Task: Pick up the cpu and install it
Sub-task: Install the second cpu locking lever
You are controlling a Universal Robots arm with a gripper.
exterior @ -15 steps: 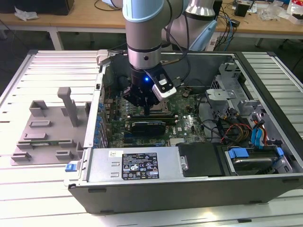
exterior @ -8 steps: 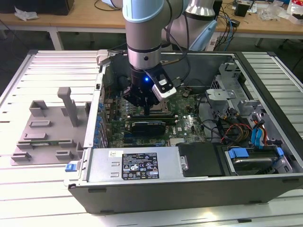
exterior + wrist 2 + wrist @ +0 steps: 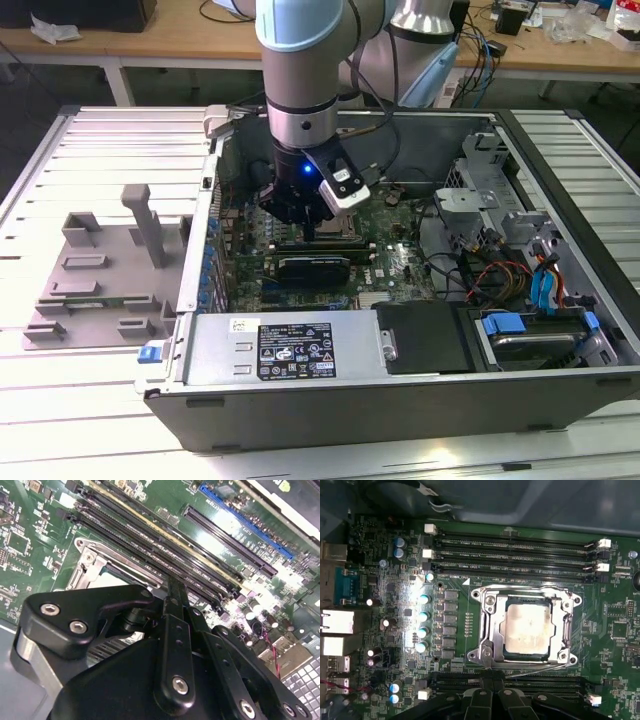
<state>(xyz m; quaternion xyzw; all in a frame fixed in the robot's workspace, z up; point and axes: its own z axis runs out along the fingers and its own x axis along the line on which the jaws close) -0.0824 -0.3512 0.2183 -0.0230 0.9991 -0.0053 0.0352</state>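
Observation:
The cpu (image 3: 527, 630), a pale silvery square with smudges on its top, lies flat inside the metal-framed socket (image 3: 485, 630) on the green motherboard (image 3: 385, 587). A strip of it (image 3: 107, 580) shows past the gripper body in the second wrist view. My black gripper (image 3: 308, 225) hangs low inside the open computer case, just above the board. Its two thin fingers are pressed together, shut and holding nothing, and the gripper's tip (image 3: 492, 681) sits beside the socket over the memory slots. From the second wrist view the gripper (image 3: 175, 587) points at the long slots next to the socket.
Long black memory slots (image 3: 515, 545) run along both sides of the socket. A black block (image 3: 315, 265) sits just in front of the gripper. The case holds a power supply (image 3: 290, 350), cables (image 3: 480, 270) and drive bays (image 3: 540, 330). A grey fixture (image 3: 110, 270) stands on the table at the exterior view's left.

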